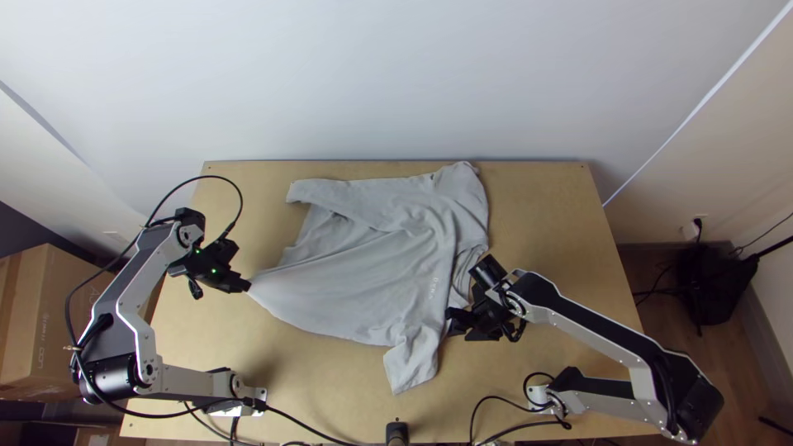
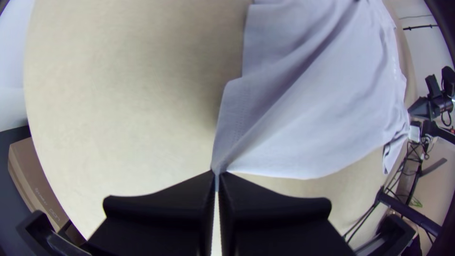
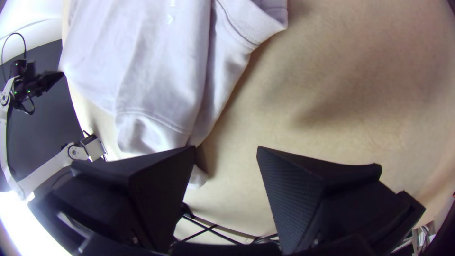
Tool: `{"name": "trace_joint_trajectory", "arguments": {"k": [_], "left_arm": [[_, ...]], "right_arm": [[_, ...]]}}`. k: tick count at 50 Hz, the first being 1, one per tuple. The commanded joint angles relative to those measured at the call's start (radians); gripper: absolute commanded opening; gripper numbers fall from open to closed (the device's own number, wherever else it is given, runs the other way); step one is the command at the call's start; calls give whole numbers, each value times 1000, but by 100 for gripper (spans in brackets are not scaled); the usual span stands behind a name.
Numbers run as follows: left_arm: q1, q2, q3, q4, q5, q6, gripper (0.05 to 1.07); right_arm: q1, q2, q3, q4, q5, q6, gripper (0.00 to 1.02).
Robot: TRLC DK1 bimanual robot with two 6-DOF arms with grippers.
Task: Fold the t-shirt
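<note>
One corner of our t-shirt (image 1: 363, 281) is pinched by the left tool (image 1: 247, 285); our right tool (image 3: 226, 148) is spread. The t-shirt lies rumpled mid-frame; we judge no fold finished, most folding left.

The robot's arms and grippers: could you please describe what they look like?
The left arm and right arm have silver-grey links and black joints. A black cable loops along the left arm. The left gripper and right gripper have wide, flat black fingers, the right's with ridged inner faces. Small green lights glow near the left gripper.
</note>
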Motion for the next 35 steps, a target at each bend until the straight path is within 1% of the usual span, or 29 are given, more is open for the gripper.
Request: {"name": "trace_joint_trajectory", "arguments": {"k": [1, 8, 14, 26, 30, 35], "left_arm": [[34, 41, 22, 63, 3, -3, 8], [66, 79, 50, 100, 24, -46, 8], [80, 85, 57, 101, 47, -60, 8], [115, 90, 63, 101, 79, -61, 8], [147, 91, 69, 104, 128, -53, 8], [185, 107, 82, 104, 158, -50, 8]], "right_arm": [[14, 59, -7, 12, -9, -6, 60], [52, 80, -4, 15, -9, -3, 60], [80, 103, 16, 23, -9, 3, 60], [129, 215, 119, 24, -8, 4, 60], [130, 252, 146, 29, -8, 3, 60], [130, 286, 176, 32, -8, 0, 60]]}}
